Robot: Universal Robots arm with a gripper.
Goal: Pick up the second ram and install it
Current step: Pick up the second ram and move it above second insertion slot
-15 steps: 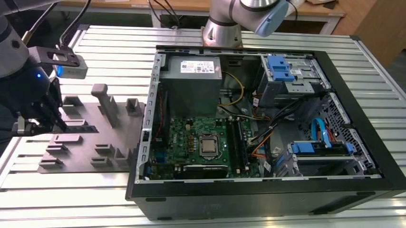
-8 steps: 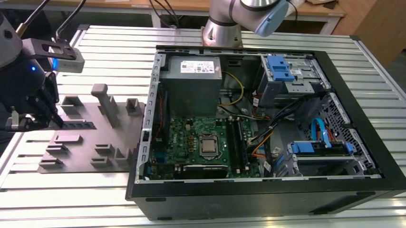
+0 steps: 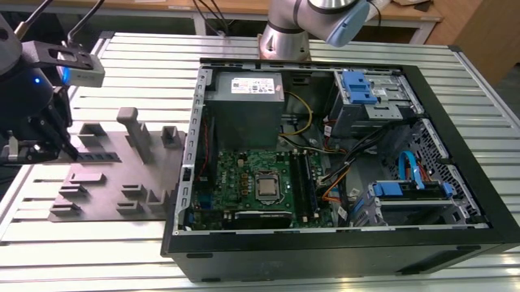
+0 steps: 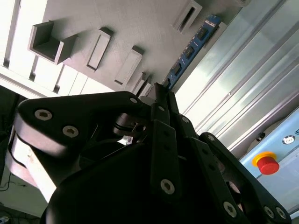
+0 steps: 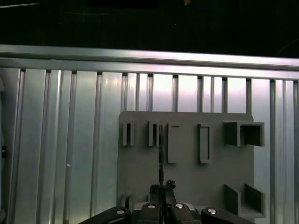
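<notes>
Pinching the memory stick (image 4: 189, 49) by one end, the gripper (image 5: 161, 189) is holding it with jaws clamped, near the edge of the gray tray (image 3: 106, 188) at the exterior view's left. Gripped so far off-centre, I reckon it is risking tilting and snagging a block.

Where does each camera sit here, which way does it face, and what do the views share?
Exterior view: off the arm, raised, looking down on the slatted table, open computer case and gray tray; the arm's base and the gripper show.
First wrist view: on the arm, facing straight down onto the tray, with the gripper in the foreground.
Second wrist view: on the arm, looking slantwise past the gripper at the held ram and the tray.
Shared: all three show the gripper over the tray.
</notes>
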